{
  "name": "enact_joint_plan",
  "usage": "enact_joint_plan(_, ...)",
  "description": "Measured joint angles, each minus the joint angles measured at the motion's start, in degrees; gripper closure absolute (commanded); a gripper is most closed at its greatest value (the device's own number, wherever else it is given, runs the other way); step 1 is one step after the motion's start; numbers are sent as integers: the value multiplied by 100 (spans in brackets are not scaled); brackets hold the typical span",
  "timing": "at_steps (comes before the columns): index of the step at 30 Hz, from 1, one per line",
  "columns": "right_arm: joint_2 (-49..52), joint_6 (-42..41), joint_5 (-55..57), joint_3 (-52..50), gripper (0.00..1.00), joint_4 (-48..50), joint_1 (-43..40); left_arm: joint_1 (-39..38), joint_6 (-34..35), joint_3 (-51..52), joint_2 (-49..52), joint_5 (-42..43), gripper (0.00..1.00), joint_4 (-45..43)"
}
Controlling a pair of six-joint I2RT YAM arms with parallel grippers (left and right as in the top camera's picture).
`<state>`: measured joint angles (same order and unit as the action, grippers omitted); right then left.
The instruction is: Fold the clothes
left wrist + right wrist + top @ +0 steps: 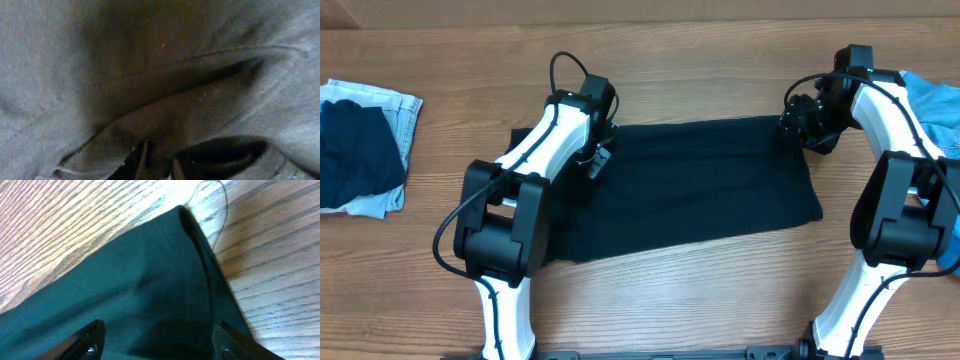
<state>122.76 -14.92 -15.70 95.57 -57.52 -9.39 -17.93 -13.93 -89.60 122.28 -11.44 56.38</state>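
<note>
The clothes (690, 185), a plain black garment, lie spread flat across the middle of the table. My left gripper (597, 155) is low over the garment's left part, well in from the corner. In the left wrist view its fingers (142, 161) stand close together, and nothing is pinched between them. My right gripper (792, 122) hovers at the far right corner. There the right gripper (160, 327) is open, its fingers wide apart over the clothes (125, 280) near the corner hem.
A pile of pale and dark denim (360, 145) lies at the table's left edge. A bright blue denim piece (935, 100) lies at the far right, behind my right arm. A loose thread (220, 210) trails from the cloth corner onto the wood.
</note>
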Motion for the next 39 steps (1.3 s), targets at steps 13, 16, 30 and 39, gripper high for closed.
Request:
enact_joint_plan(13,0,-4,0,0,27,-9,0,-74,662,-1532,22,-68,88,2214)
enact_joint_plan(16,0,0,0,0,27,-11,0,-170,767,-1541,22,138,82,2505)
enact_joint_plan(30,0,2,-2,0,27,-9,0,-662,857,-1545,22,1578,59,3088)
enact_joint_plan(39,0,0,-2,0,27,-9,0,-535,1394,-1545,22,1314,57,3270)
